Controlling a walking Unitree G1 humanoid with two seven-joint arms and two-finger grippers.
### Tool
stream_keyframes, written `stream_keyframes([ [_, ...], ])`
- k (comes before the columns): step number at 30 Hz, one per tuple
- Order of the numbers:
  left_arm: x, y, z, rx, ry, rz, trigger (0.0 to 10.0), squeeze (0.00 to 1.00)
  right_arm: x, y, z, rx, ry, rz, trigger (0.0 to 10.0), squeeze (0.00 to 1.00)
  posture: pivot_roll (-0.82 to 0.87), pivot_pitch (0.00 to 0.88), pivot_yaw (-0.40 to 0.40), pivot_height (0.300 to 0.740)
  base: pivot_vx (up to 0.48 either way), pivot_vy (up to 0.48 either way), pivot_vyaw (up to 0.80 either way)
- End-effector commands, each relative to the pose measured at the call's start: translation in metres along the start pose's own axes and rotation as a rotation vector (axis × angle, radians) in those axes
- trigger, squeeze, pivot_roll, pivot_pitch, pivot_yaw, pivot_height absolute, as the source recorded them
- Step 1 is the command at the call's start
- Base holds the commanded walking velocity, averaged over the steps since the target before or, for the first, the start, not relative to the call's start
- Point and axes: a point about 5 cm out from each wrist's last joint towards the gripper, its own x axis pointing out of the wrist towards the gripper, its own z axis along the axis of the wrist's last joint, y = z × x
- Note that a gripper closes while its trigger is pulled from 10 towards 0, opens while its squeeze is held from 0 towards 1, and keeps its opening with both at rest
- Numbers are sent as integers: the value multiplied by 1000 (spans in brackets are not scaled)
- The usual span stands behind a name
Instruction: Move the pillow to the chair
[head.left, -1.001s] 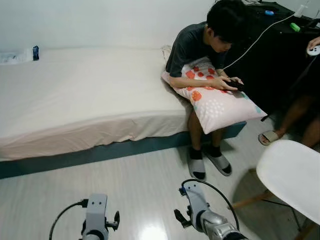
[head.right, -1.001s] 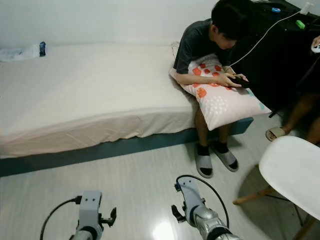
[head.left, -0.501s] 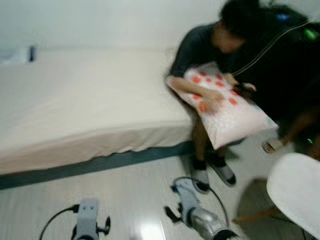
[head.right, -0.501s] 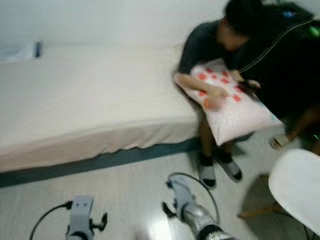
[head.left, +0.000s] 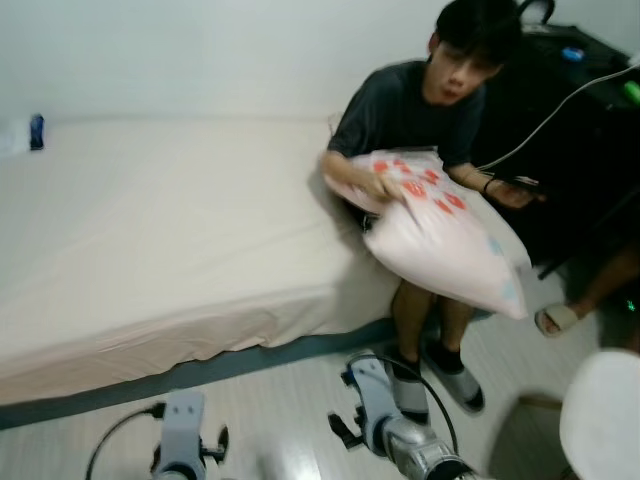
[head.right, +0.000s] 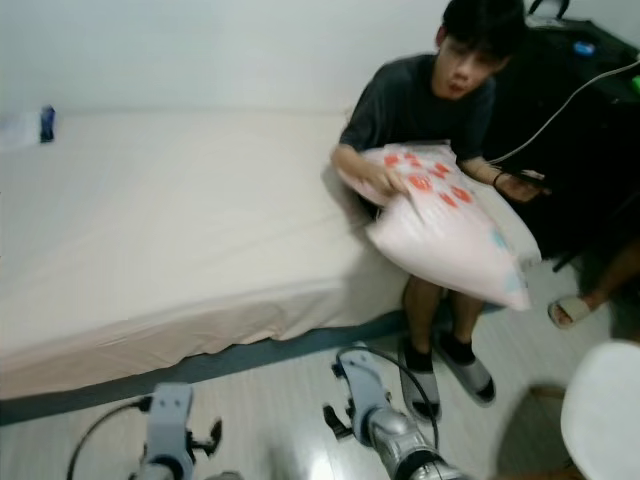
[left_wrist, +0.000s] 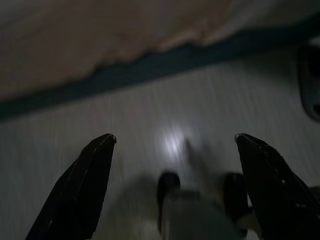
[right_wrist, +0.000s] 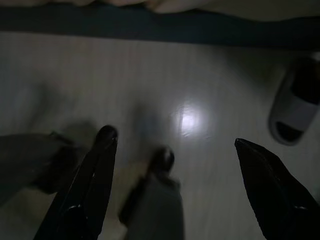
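the task is at its beginning, as i judge it: the pillow (head.left: 440, 235), white with red spots, is in the hands of a person (head.left: 420, 110) who sits at the edge of the bed (head.left: 150, 220), and it rests against this person's lap, tilted down toward the floor (head.left: 270, 430); the chair (head.left: 605, 425), of which a white seat shows at the lower right corner of the head views, carries nothing that i can see, and it stands apart from the pillow, on the robot's right; so the whole of the work is left: to come near, to take the pillow, and to bring it to the seat; the left gripper (left_wrist: 172, 140) hangs low above the floor in front of the bed's dark base, its jaws spread wide, holding nothing and touching nothing; the right gripper (right_wrist: 172, 140) is also low over the shiny floor, its jaws wide apart and empty too, with a grey slipper (right_wrist: 295, 112) of the person near one side of it; both grippers are well apart from the pillow; the pictures are a little blurred, so small details of the pillow's edge i cannot tell
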Motion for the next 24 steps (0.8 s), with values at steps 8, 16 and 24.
stream_keyframes([
  [8, -3, -6, -7, -23, 19, -8, 10000, 0, -3, -7, -9, -4, 32, -26, 10000, 0, 75, 109, -131, 740, 342, 0, 0],
  [16, -2, -5, -6, -25, 20, 1, 10000, 0, -3, -10, -9, -22, 41, -35, 10000, 0, 74, 100, -133, 740, 0, 0, 0],
  [24, -1, -4, -5, -18, 27, 14, 10000, 0, -3, -10, -7, -24, 45, -36, 10000, 0, 70, 103, -126, 740, 0, 0, -279],
])
